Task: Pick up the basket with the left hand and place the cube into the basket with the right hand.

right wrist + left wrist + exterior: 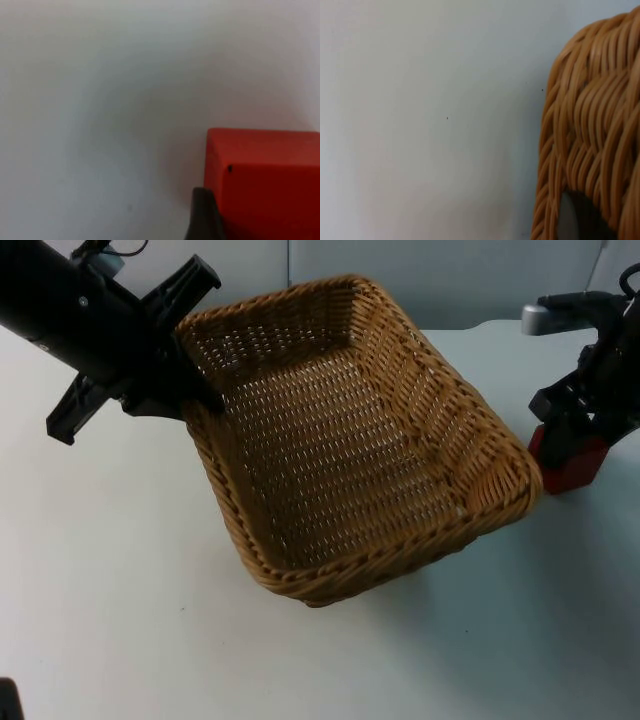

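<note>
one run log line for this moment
left gripper: shut on basket rim, basket tilted | right gripper: shut on red cube beside basket | cube not yet in basket

A white table top runs back to a grey partition wall behind it.

Tan woven wicker basket, rectangular, open side up, tilted, frame centre. Red cube at right edge, just beside basket's right corner.
</note>
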Controlling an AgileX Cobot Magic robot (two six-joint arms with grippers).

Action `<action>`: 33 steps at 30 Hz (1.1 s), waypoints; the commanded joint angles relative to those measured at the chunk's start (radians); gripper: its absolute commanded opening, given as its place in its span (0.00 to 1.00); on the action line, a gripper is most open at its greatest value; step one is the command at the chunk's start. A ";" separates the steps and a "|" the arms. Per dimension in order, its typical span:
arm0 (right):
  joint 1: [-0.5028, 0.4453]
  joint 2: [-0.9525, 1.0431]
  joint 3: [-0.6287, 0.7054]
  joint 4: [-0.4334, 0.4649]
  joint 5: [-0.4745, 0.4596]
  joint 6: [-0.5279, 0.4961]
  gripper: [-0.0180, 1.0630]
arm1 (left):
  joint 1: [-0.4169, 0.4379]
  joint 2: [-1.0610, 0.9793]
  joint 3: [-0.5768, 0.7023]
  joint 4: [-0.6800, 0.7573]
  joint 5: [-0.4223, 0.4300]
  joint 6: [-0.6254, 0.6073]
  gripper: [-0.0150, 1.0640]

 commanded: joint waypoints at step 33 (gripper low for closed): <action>0.374 -0.125 -0.527 0.025 0.361 0.062 0.01 | -0.007 -0.013 -0.011 -0.028 0.007 -0.006 0.01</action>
